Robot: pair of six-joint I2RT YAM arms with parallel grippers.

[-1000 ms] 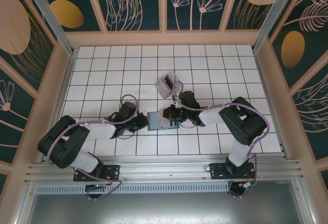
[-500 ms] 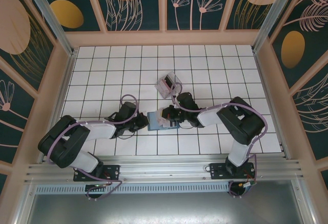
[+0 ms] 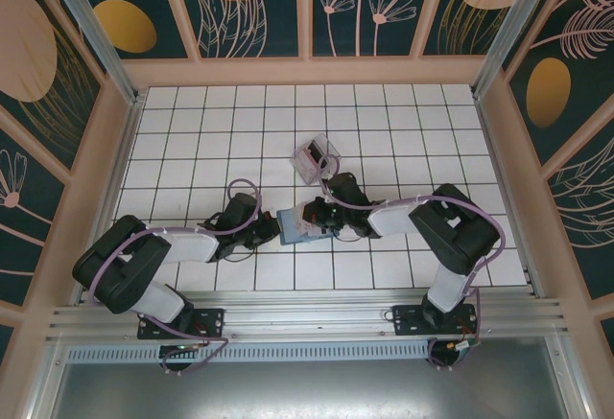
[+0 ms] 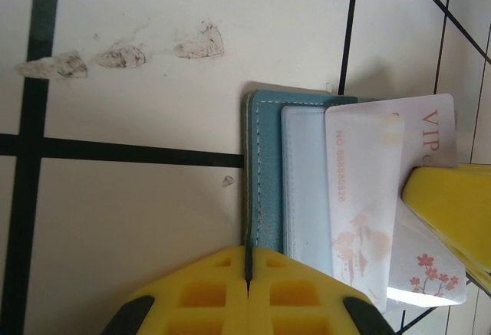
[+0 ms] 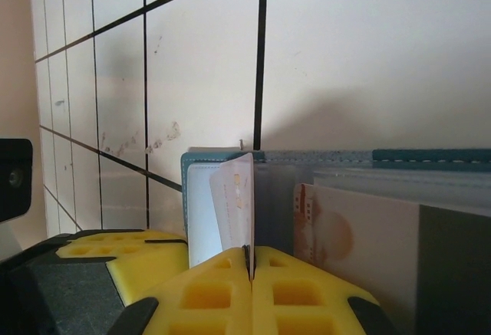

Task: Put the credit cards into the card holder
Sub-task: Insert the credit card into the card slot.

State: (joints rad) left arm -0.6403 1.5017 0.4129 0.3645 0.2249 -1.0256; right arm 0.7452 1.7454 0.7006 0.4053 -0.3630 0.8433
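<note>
Near the front middle of the white tiled worktop [image 3: 192, 141], the card holder [image 3: 305, 228] lay flat between the two arms, its paler slotted inner side facing up. The left arm [image 3: 182, 244] reached in low from the left, and the left jaws were pressed together on the holder's teal border. In the left wrist view the yellow pads [image 4: 207, 289] met with that stitched border caught in the seam between them, the rest of the card holder [image 4: 265, 166] lying flat on the tile.

The right arm [image 3: 422, 222] came in from the other side. The right jaws were likewise pressed together, pinching a credit card [image 5: 236, 205] seen nearly edge-on, rising from between the yellow pads [image 5: 299, 293] over the teal-rimmed card holder [image 5: 322, 155]. From the left wrist, this pale credit card [image 4: 430, 132], marked VIP with pink flowers, lay across the inner side under a yellow finger; its left part looked hazy, and whether it sat inside a slot could not be told. A second credit card [image 5: 337, 231] lay in the holder just beside the pinched one, behind translucent sleeves.

Farther back stood a clear plastic box [image 3: 315, 158], apart from the holder.
</note>
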